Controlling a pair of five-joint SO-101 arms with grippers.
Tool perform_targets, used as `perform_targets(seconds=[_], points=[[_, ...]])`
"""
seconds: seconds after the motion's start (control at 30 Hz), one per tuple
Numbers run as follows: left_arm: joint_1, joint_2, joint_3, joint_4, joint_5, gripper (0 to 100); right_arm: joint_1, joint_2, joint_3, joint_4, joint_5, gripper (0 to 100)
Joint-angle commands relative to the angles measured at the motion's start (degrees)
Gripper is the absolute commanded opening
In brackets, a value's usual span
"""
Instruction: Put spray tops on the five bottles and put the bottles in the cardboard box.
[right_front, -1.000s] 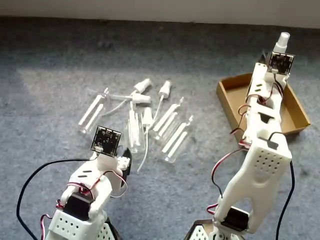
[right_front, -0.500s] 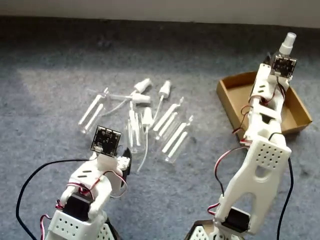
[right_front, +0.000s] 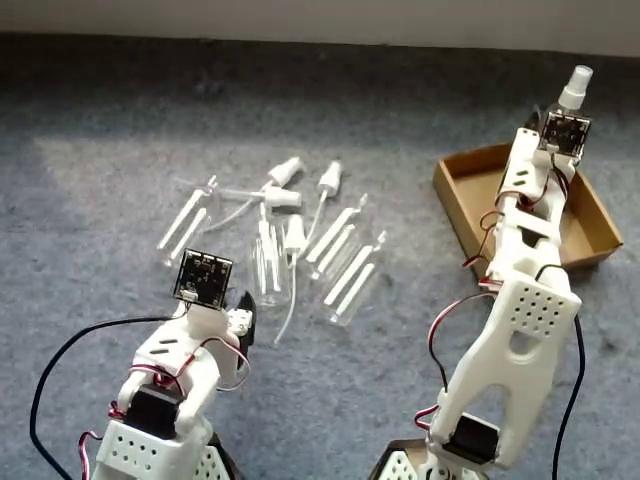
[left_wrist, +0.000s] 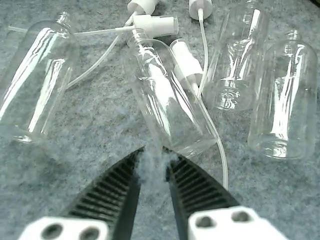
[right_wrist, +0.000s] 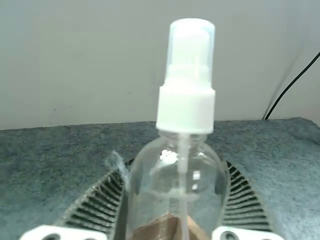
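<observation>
- I've got the grey carpet (right_front: 100, 150) spread under everything, both arms side by side on it.
- Right arm (right_front: 520, 300) is stretched out over the cardboard box (right_front: 455, 185), wrist at the box's far side.
- Left arm (right_front: 175, 370) sits low and near, just short of the loose pile.
- The box is open-topped and lies well apart from the pile, off to the right side.
- Right gripper (right_wrist: 172, 175): jaws clamped on a clear bottle (right_wrist: 175, 190), one finger on each flank. Its white spray top (right_wrist: 186, 95) is on and sticks out past the fingers.
- Left gripper (left_wrist: 152, 155): jaws a narrow gap apart, nothing between them, tips just beside the base of the middle bottle (left_wrist: 167, 95).
- Four bottles lie flat on the carpet, uncapped: that middle one, one off by itself (left_wrist: 37, 75), and two side by side (left_wrist: 240, 55) (left_wrist: 285, 95).
- Loose spray tops with thin tubes are scattered at the pile's far end (right_front: 285, 172) (right_front: 330, 180); another (left_wrist: 187, 57) rests against the middle bottle.
</observation>
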Motion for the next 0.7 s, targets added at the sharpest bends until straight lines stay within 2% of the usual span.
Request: perform_targets(seconds=[0.0,0.37,0.67], points=[[-0.84,-0.31,1.27,-1.23,-0.35,1,0.4,-1.1,1.63,0.04,0.62,18.9],[-1.01,-0.31,1.27,-1.23,-0.35,1,0.31,-10.59,15.25,-0.04,0.18,19.1],[-1.01,-0.31,1.27,-1.23,-0.35,1,0.66,-12.26,16.84,0.13,0.44,19.2]])
